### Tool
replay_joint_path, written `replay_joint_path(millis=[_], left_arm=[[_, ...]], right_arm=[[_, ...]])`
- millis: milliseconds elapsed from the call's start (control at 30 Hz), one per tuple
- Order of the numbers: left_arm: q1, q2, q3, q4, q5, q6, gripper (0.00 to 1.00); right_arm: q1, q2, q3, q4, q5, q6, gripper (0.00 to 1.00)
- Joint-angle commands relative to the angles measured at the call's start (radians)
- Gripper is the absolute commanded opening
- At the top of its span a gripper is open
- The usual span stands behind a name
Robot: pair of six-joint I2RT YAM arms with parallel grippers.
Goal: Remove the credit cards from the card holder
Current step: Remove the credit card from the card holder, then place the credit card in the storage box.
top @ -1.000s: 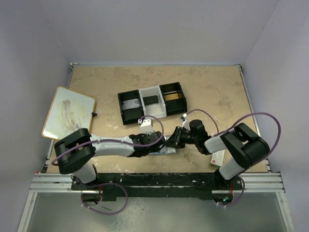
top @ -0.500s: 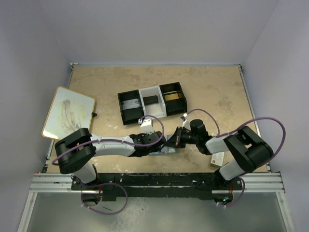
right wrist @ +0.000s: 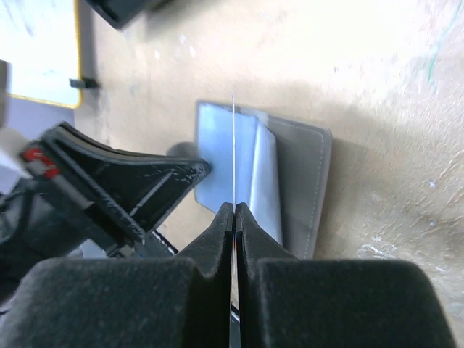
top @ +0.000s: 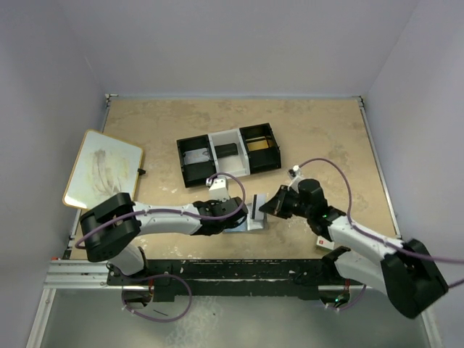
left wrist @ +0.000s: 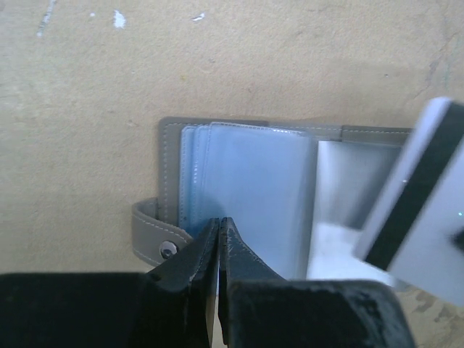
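Observation:
The grey card holder (left wrist: 246, 174) lies open on the table, its pale blue sleeves facing up. In the top view the card holder (top: 250, 223) sits between the two arms. My left gripper (left wrist: 219, 223) is shut, its tips pressing down on the near edge of a sleeve. My right gripper (right wrist: 234, 209) is shut on a credit card (right wrist: 233, 145), seen edge-on there as a thin line above the card holder (right wrist: 304, 167). From the left wrist the credit card (left wrist: 420, 210) is white with a black stripe, lifted at the holder's right side.
A black-and-white three-compartment tray (top: 228, 154) stands behind the holder. A whiteboard (top: 101, 168) lies at the left edge. A small white-and-red box (top: 320, 239) lies by the right arm near the table's front.
My right gripper has shut on the credit card and drawn back to the right with it, away from the holder. The left gripper has stayed pressed on the holder.

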Motion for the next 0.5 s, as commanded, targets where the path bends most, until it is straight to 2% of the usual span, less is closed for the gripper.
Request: replay_joint_path(millis=[0,67,133,167,300,467], left_arm=[[0.002,-0.065,0.009,-0.139,-0.054,0.049,0.02],[0.002,-0.107,0.032,-0.158,-0.058,0.077,0.09],[0.006,-0.161,0.058,-0.169,-0.055,0.122,0.28],[0.011,-0.185,0.075,-0.174,-0.052,0.143,0.33],[0.093,-0.265,0.12,-0.25,-0.055,0.219,0.43],[0.33,-0.367,0.119,-0.37,-0.018,0.348,0.49]], right_arm=[[-0.005,-0.178,0.066,-0.18,0.169,-0.072,0.0],[-0.006,-0.225,0.104,-0.201,0.179,-0.152,0.0],[-0.005,-0.264,0.134,-0.185,0.19,-0.199,0.0],[-0.005,-0.281,0.143,-0.17,0.187,-0.224,0.0],[-0.003,-0.31,0.184,-0.104,0.212,-0.36,0.0],[0.063,-0.179,0.35,-0.143,0.29,-0.646,0.0]])
